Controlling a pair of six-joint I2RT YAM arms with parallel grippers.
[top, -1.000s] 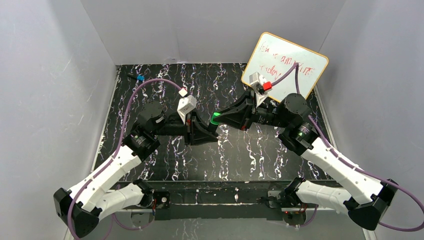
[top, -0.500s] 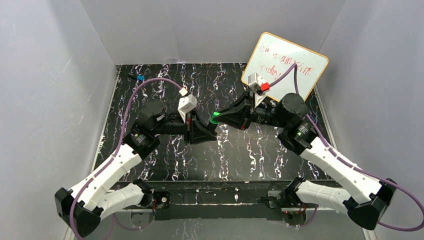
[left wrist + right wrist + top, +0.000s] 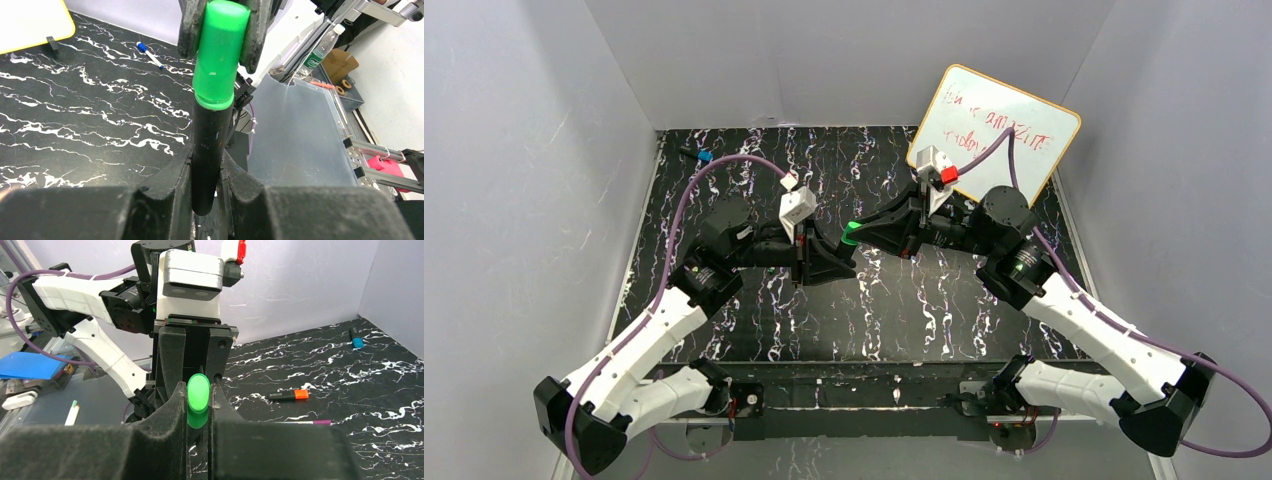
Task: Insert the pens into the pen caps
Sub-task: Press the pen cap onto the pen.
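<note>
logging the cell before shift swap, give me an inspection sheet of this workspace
surface: black marbled table, nothing spilled
job's things: green cap sits on the end of the black marker, held between both arms; orange-ended marker and blue-tipped item lying loose
clutter: whiteboard propped at the back right
grippers: left gripper fingers shut on black marker; right gripper fingers shut on green cap
cables: purple cable arcing over the left arm
surroundings: white walls

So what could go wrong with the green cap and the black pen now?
The left tool grips the black pen only at one end, so pushing might make it slip or tilt. The right tool pinches the green cap up in the air. If either lets go too soon, the pen could drop onto the table.
</note>
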